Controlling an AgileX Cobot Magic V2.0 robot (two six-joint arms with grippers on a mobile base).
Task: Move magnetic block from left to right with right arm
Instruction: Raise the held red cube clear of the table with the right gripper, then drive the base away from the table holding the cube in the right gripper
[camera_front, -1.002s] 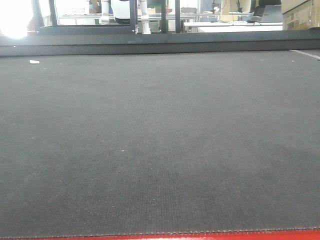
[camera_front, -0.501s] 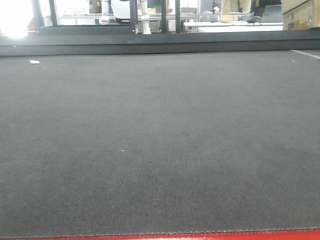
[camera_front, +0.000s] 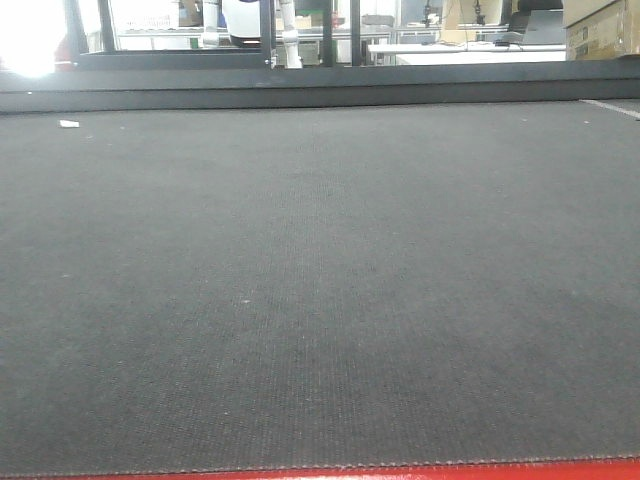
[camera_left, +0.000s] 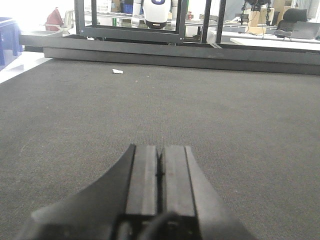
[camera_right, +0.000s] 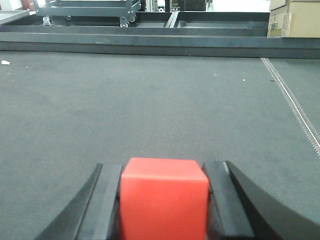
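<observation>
**Red cube's in your right claw, left one's parked shut**

Your right gripper (camera_right: 164, 172) has the magnetic block (camera_right: 164, 200) pinched between both fingers, faces square to them, so it shouldn't twist. I can't tell whether it's lifted off the mat (camera_right: 150, 100) or resting on it. The stitched seam (camera_right: 295, 112) along the mat's right edge is near, so I'd guess you're on the drop-off side. Your left gripper (camera_left: 160, 150) sits well above the mat, fingers pressed together on nothing, probably just keeping clear. The front view shows neither arm, only a white scrap (camera_front: 68, 124) near the far left corner.
</observation>
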